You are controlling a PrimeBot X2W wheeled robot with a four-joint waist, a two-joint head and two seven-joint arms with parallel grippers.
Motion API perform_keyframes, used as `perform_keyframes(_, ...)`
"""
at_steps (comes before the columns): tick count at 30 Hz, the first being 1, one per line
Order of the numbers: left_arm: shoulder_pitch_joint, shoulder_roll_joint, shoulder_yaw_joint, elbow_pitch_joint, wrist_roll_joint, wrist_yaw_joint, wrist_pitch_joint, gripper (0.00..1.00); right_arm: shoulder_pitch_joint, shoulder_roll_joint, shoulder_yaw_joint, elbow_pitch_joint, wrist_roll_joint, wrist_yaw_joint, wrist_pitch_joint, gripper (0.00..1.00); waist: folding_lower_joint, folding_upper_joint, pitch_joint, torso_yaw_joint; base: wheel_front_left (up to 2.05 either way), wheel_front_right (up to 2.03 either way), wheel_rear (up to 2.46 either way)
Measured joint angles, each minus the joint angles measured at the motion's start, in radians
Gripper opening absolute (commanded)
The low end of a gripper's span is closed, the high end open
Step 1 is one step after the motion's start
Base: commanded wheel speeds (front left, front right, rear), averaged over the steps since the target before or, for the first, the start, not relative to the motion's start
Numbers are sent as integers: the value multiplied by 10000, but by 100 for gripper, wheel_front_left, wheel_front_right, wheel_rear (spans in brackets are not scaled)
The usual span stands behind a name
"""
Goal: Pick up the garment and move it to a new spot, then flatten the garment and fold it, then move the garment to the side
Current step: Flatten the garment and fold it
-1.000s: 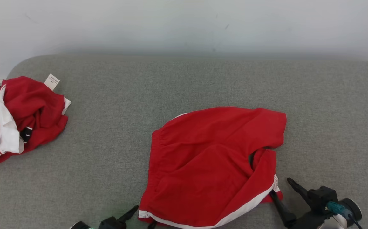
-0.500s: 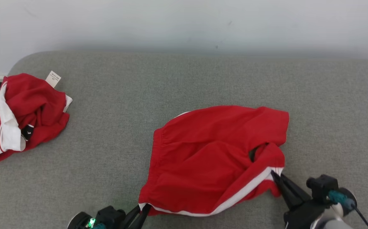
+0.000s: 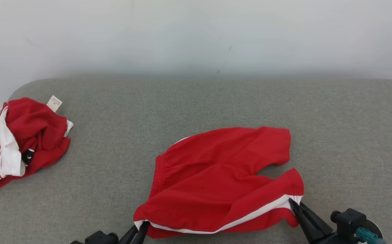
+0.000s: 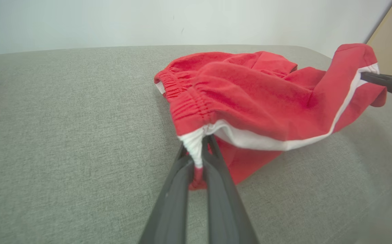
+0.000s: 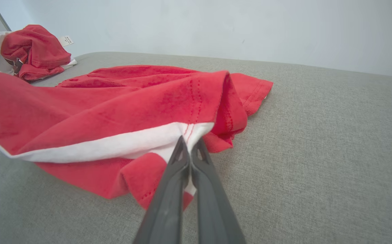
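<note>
Left tool [image 3: 142, 225] and right tool [image 3: 292, 202] each pinch a near corner of the garment [image 3: 216, 173], which lies rumpled mid-tabletop [image 3: 196, 101]. It looks gripped for flattening; folding and moving aside remain.

A grey woven-fabric surface [image 3: 196, 101] with rounded far corners stands against a plain white wall [image 3: 196, 34], evenly and softly lit.
</note>
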Motion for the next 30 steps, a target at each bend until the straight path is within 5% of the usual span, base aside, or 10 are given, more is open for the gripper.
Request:
perform_keyframes(25,14,-803,336,874,278,-2,0,0,-46,462,-176,769,-123,0,0,0,0,0,-328,-265,0,0,0)
perform_keyframes(26,27,-848,330,965,282,-2,0,2,-44,491,-163,848,-125,0,0,48,0,0,-340,-268,0,0,0)
perform_keyframes(27,32,-903,372,1009,309,-2,0,87,-50,518,-196,917,-125,0,0,100,0,0,-347,-264,0,0,0)
perform_keyframes(28,43,-941,435,1043,334,-2,0,100,-50,535,-240,970,-125,0,0,100,0,0,-357,-260,0,0,0)
perform_keyframes(30,102,-1005,585,1020,407,-2,0,100,-22,556,-407,989,-165,0,0,100,1,0,-373,-240,0,0,0)
